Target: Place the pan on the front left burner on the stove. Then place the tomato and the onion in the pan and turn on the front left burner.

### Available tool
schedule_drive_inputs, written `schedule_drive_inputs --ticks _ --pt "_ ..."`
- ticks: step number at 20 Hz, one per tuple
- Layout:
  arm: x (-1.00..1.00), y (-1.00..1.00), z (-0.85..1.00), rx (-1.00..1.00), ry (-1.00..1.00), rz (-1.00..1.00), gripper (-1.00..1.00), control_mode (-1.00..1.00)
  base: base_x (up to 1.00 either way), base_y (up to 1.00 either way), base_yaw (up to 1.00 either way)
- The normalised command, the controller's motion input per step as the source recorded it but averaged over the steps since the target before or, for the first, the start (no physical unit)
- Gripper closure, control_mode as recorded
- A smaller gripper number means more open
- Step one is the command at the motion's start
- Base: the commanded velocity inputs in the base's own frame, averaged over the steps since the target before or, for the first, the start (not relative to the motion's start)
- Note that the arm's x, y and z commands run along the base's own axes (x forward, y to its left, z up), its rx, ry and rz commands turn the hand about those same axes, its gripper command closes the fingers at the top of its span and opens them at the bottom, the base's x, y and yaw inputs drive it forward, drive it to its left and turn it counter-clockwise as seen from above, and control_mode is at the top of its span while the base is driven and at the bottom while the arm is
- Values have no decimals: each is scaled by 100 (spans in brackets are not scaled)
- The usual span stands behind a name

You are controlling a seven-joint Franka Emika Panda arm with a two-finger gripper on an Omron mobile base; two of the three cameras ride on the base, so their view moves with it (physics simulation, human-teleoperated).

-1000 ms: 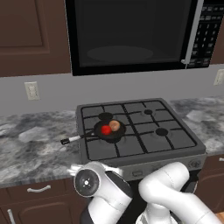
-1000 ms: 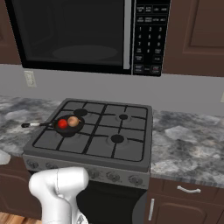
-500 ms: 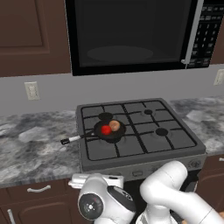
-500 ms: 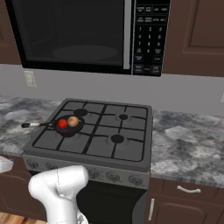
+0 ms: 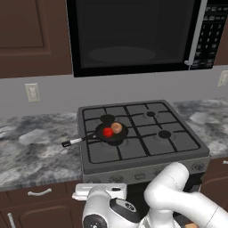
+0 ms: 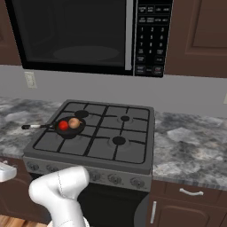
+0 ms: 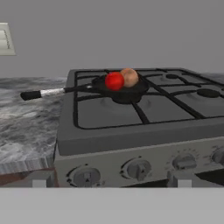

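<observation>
1. Two items, tomato (image 5: 107, 132) and onion (image 5: 116, 128), already inside pan (image 5: 111, 133) on stove (image 5: 140, 138).
2. Pan seated on grate over front left burner (image 5: 107, 118), handle over desk (image 5: 35, 147).
3. Jaws wide apart, holding nothing, low before stove's knob (image 7: 138, 169).
4. Remaining: turning burner on.

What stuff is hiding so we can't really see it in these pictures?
- The burner under the pan: covered by the pan in every view.
- The stove knob markings: too small and blurry in the hand view to read.
- The leftmost knobs: partly blocked by the robot's arm in the left base view.
- The tomato and onion: touching or apart, cannot tell.
</observation>
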Motion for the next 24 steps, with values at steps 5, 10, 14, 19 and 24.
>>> schedule_drive_inputs --ticks 5,10,14,19,24 --pt "0 0 -15 -9 -5 0 -100 -100 0 0 0" --pt "2 0 -18 -9 -5 0 -100 -100 0 0 0" --pt "8 0 -10 -8 -4 0 -100 -100 0 0 0" --pt "24 0 -12 -5 -2 0 -100 -100 0 0 0" --pt "23 0 -29 -3 -1 0 -100 -100 0 0 0"
